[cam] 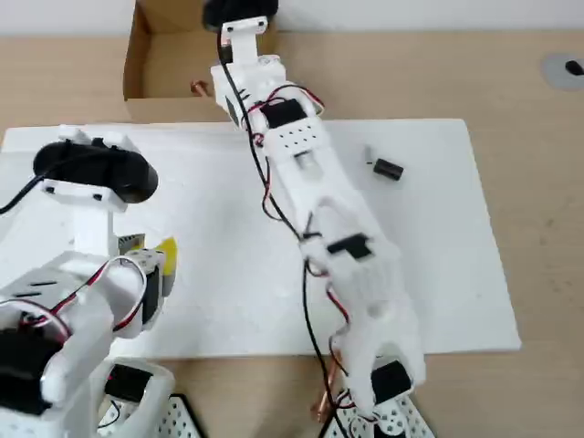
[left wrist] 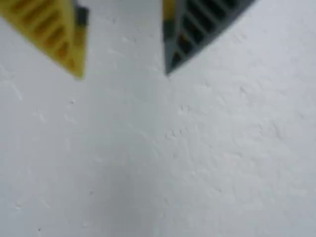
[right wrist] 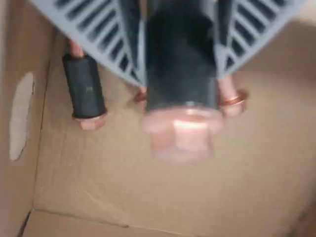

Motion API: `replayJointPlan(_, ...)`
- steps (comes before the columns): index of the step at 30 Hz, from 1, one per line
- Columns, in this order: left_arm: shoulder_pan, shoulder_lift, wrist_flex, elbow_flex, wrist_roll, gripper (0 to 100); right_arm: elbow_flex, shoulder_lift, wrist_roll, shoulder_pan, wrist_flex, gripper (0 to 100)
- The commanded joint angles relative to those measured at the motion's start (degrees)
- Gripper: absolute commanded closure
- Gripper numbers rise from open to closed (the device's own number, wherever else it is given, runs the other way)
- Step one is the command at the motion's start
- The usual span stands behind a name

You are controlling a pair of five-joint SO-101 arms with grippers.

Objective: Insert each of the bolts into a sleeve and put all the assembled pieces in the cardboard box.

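R pincer clamped on assembled bolt+sleeve, hanging inside cardboard box over other done pcs. Looks like drop-off pose to me. L pincer open, empty, parked over white surface. Loose sleeve sits far-right on surface, so job's not done imo.

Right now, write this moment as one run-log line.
right tool: shut on sleeved bolt, over cardboard box | left tool: open above white board | loose: black sleeve
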Motion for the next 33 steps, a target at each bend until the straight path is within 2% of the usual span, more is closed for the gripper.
replayJointPlan(1,-0.88,0.22,0.00,1.32,0.53,93,-19.91,10.33,-0.09,1.36,-1.76,98.9)
replayJointPlan(3,-0.88,0.22,0.00,2.90,0.53,94,-27.30,16.57,2.11,1.45,-0.09,98.7)
replayJointPlan(9,-0.88,0.22,0.00,7.47,0.88,94,-45.58,28.62,13.54,0.13,17.49,97.4)
replayJointPlan(13,-0.88,0.22,-0.79,7.91,0.97,94,-56.13,33.01,14.77,-0.75,27.96,83.8)
replayJointPlan(16,-1.05,0.22,-1.49,8.18,1.05,94,-56.04,32.22,14.77,-1.63,31.74,73.7)
replayJointPlan(18,-3.43,0.22,-1.49,8.18,1.05,94,-56.04,30.99,14.51,-1.63,33.41,70.6)
replayJointPlan(26,-22.15,0.22,-2.90,8.18,0.79,94,-56.13,18.07,14.42,-1.63,40.70,73.9)
replayJointPlan(30,-28.31,0.22,-2.90,8.18,0.97,94,-56.13,10.07,14.42,-1.54,45.27,82.0)
replayJointPlan(33,-31.21,0.22,-2.90,8.18,0.97,94,-56.13,3.82,14.42,-1.54,50.11,91.7)
